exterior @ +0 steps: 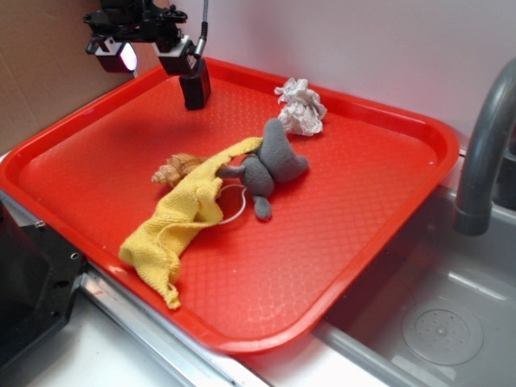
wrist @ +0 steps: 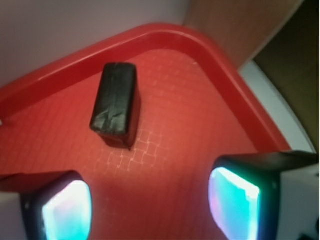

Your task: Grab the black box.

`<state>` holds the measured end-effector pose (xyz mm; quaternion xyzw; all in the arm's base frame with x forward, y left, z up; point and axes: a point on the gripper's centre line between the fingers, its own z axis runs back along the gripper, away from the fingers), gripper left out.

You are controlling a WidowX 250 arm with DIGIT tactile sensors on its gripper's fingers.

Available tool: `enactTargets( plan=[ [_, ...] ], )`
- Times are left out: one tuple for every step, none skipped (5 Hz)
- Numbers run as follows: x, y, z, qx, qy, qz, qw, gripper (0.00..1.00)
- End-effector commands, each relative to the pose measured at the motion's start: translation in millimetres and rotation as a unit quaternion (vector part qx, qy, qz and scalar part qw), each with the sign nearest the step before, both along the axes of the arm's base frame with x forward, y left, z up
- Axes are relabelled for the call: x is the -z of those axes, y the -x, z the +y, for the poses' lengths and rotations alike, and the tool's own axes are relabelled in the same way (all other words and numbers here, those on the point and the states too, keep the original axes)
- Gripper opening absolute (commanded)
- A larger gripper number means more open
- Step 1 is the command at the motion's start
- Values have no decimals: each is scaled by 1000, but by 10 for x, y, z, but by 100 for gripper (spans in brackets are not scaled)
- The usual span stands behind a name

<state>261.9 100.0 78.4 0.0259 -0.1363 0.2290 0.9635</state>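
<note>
Open jaws (wrist: 150,202) above matte, creased black box (wrist: 115,102)

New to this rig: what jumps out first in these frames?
The bright red tray fills the scene. At its centre a grey plush toy lies against a yellow cloth. In the far corner sits the black box, with the open gripper above it, fingers glowing teal.

Black pincer (exterior: 151,53) with glowing pads (wrist: 233,206) in black-and-white housings, grey cable (exterior: 203,24) behind
</note>
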Motion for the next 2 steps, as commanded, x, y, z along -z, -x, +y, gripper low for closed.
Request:
enactTargets(
  plan=[
    [39,-455,100,3,3,-7,1000,100],
    [94,-586,86,-14,7,-4,1000,100]
  ],
)
